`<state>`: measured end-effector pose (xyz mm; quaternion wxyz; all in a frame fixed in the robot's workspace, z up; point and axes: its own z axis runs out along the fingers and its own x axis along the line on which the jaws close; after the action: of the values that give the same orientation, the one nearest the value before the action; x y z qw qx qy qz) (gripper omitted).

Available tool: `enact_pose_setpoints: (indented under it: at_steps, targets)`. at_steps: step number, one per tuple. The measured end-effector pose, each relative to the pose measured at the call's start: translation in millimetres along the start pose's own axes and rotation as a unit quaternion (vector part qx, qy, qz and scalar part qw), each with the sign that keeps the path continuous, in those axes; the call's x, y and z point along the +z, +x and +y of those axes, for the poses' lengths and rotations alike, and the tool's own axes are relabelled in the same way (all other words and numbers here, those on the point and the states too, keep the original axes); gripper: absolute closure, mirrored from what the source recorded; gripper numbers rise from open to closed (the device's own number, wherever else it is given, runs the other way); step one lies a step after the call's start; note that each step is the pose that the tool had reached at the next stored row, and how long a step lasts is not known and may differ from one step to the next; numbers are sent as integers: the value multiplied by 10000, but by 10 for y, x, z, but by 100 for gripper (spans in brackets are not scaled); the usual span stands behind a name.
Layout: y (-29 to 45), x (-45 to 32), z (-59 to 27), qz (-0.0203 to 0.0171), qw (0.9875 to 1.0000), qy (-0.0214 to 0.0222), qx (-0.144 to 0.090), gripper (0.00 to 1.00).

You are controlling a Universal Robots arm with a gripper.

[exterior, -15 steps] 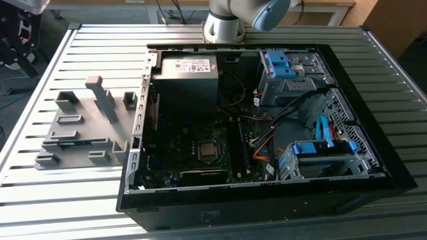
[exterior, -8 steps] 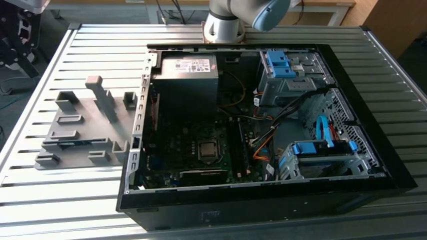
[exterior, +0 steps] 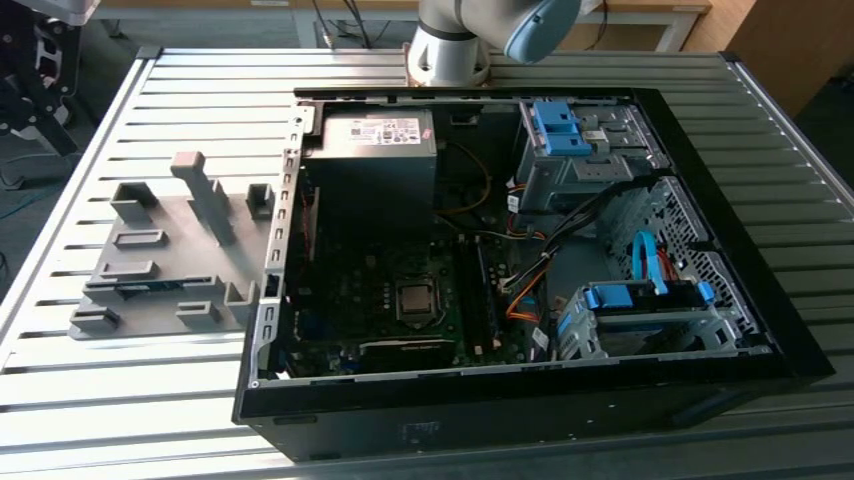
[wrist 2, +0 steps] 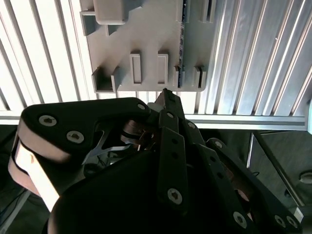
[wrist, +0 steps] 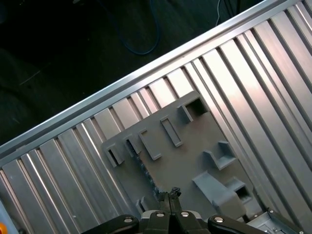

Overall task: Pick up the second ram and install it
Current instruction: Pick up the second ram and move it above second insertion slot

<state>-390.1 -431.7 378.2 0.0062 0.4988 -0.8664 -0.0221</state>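
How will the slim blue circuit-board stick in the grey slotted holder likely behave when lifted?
Probably stiff and light: the slim blue circuit-board stick is a thin flat board. Standing on edge in the grey plastic slotted holder, it likely tips once freed.

You work on a ribbed metal table (exterior: 160, 400) whose long slats run across the exterior view. Beyond its far edge, note light wooden panelling (exterior: 787, 40) at the exterior view's right; the dark shape at its left is your own gripper. In the first wrist view, a dark floor (wrist: 58, 58) lies past the table rim, with a blue cable (wrist: 158, 34) on it. In the second wrist view, strong light glares off the slats.
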Motion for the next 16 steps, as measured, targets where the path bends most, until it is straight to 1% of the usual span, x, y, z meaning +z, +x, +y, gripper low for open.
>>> enact_pose_setpoints:
  at_steps: [16]
  targets:
    - [1,-1,0,10,9997,-3,-230,89]
